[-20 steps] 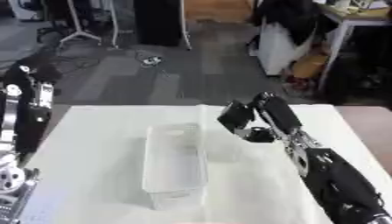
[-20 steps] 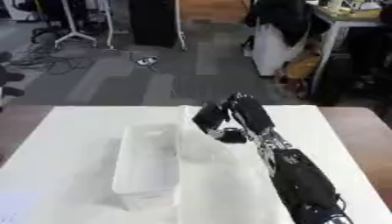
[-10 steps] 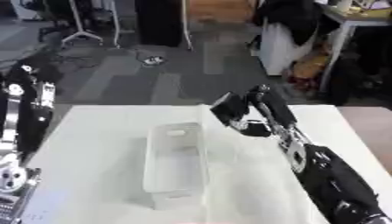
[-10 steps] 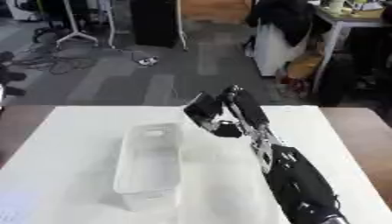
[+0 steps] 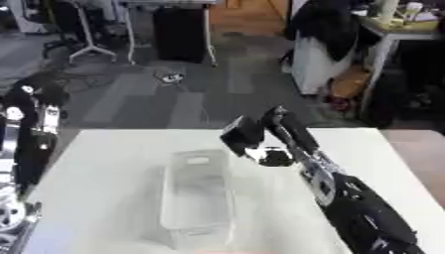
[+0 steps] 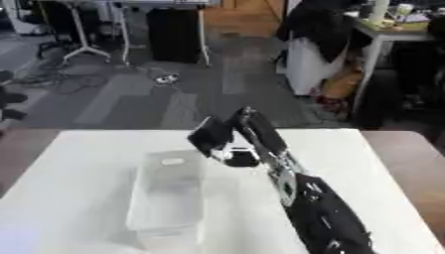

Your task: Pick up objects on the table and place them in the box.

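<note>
My right arm reaches in from the lower right, and my right hand (image 5: 263, 144) hovers over the far right corner of the clear plastic box (image 5: 195, 198). Its fingers and thumb are curled round a flat dark thing (image 5: 240, 134), which I cannot make out further. The box stands lengthwise in the middle of the white table (image 5: 96, 198). A small pale patch (image 5: 198, 160) shows at the box's far end. My left arm stands raised along the left edge, and its hand (image 5: 33, 95) is blurred above the table's far left corner.
Past the table's far edge lies grey floor with cables, stand legs (image 5: 83, 47) and a dark cabinet (image 5: 178, 32). A desk hung with dark cloth (image 5: 326, 30) stands at the back right. A brown surface (image 5: 426, 154) adjoins the table on the right.
My right hand has moved left and a little forward with the dark thing, from beside the box to over its far right corner. The left arm has hardly moved.
</note>
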`<action>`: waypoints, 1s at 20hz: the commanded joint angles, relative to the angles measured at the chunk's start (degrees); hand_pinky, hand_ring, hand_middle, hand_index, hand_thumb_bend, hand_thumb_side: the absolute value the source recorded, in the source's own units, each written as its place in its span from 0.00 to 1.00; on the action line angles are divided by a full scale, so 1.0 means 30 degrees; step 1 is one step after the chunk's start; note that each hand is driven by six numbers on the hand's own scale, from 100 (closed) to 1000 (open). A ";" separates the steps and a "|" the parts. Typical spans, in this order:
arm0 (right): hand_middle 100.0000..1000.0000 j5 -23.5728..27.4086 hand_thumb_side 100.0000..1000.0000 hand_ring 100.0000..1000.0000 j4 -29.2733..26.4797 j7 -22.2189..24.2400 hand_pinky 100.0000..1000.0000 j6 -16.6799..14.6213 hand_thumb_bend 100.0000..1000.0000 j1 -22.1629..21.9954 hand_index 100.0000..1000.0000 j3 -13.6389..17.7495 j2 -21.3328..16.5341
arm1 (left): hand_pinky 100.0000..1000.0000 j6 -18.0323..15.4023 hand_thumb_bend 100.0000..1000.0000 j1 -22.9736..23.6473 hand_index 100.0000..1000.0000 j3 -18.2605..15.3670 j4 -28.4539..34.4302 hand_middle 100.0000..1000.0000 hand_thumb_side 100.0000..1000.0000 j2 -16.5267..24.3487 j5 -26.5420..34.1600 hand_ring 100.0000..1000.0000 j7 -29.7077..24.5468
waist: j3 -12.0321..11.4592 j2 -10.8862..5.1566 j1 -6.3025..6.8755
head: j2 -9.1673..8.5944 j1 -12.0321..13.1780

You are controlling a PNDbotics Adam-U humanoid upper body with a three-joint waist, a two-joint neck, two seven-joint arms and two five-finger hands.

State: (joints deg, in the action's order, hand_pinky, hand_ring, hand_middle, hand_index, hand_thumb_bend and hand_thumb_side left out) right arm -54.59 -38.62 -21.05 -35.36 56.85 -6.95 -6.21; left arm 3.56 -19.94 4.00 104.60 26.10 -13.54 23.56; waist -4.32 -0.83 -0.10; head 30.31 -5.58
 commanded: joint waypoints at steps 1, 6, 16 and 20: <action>0.00 0.0215 0.65 0.00 -0.0564 0.0311 0.00 -0.0278 0.46 0.0465 0.29 -0.0216 0.0331 | 0.53 -0.0026 0.06 -0.0375 0.85 -0.0090 0.0271 0.81 1.00 0.0139 0.0057 0.68 -0.0035 | -0.0052 -0.0178 0.0072 | -0.0327 -0.0318; 0.00 0.0315 0.65 0.00 -0.0845 0.0586 0.00 -0.0510 0.46 0.0325 0.29 -0.0434 0.0812 | 0.53 -0.0029 0.06 -0.0445 0.85 -0.0102 0.0298 0.81 1.00 0.0069 0.0070 0.68 -0.0002 | -0.0152 -0.0153 0.0078 | -0.0339 -0.0300; 0.00 -0.0379 0.65 0.01 -0.1744 0.1148 0.00 -0.0776 0.46 -0.0670 0.29 -0.0956 0.2112 | 0.53 -0.0036 0.06 -0.0671 0.85 -0.0171 0.0667 0.81 1.00 -0.0160 0.0139 0.68 0.0273 | -0.0381 -0.0047 0.0122 | -0.0354 -0.0535; 0.01 -0.1266 0.65 0.02 -0.1796 0.0882 0.00 -0.0846 0.47 -0.0823 0.28 -0.0953 0.2415 | 0.53 -0.0013 0.06 -0.0681 0.85 -0.0167 0.0732 0.81 1.00 -0.0169 0.0148 0.68 0.0251 | -0.0386 -0.0034 0.0135 | -0.0416 -0.0602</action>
State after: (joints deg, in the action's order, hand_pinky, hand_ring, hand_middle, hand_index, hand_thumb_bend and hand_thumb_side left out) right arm -57.67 -42.78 -18.08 -37.76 53.75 -9.79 0.86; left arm 3.51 -20.94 3.99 105.70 25.13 -13.19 24.20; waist -5.42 -0.46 -0.08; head 29.83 -6.64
